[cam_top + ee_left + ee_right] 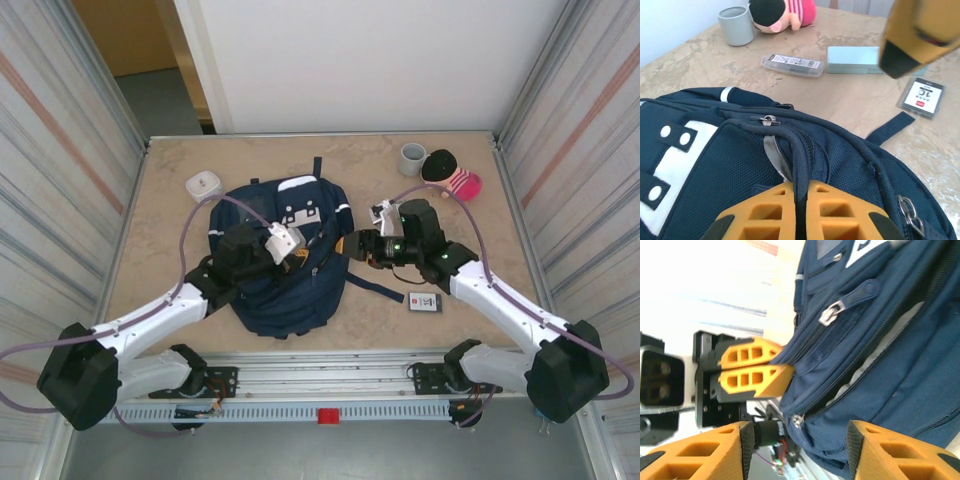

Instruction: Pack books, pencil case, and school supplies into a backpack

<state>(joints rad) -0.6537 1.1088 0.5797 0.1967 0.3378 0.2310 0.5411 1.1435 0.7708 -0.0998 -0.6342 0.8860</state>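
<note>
Navy backpack: lies mid-table.
Left claw: pinching its zip edge.
Right claw: spread, at the backpack's side.

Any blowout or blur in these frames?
Right wrist: background left of the backpack is blown out to white. Left wrist: yellow finger at top right is blurred, backpack fabric sharp. Top external: even light, soft shadows, sharp throughout.
</note>
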